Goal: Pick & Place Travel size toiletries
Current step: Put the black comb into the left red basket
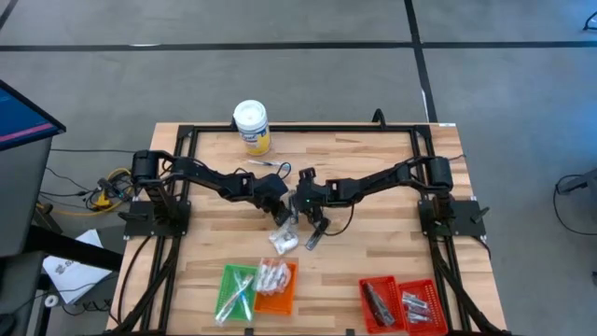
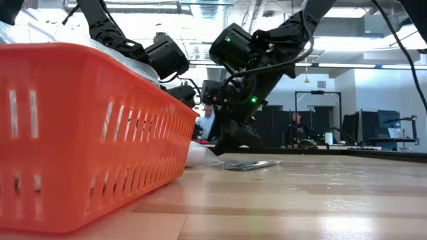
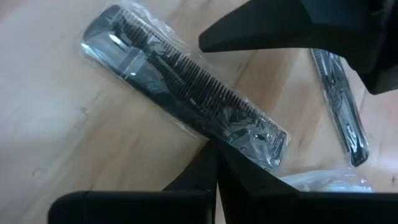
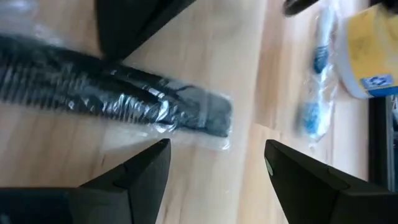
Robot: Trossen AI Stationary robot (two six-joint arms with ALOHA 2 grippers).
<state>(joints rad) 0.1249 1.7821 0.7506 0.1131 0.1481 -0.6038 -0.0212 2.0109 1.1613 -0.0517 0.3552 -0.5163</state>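
1. Right gripper (image 1: 314,224) hangs low over mid-table with its fingers (image 4: 143,174) spread wide, and a black comb (image 4: 118,99) in clear wrap is held just ahead of them, not between them.
2. Left gripper (image 1: 284,213) sits close beside it, fingers (image 3: 214,171) pressed together, gripping the same comb (image 3: 186,93) right at their tips.
3. A second dark wrapped piece (image 3: 339,99) lies nearby, and a white crinkly packet (image 1: 283,241) sits just below the grippers.
4. Toward the far edge: a blue-tipped wrapped stick (image 4: 317,81) beside the yellow-labelled tub (image 1: 252,126).
5. Along the near edge, the green tray (image 1: 235,291), orange tray (image 1: 276,287) and red trays (image 1: 399,303) already hold items.
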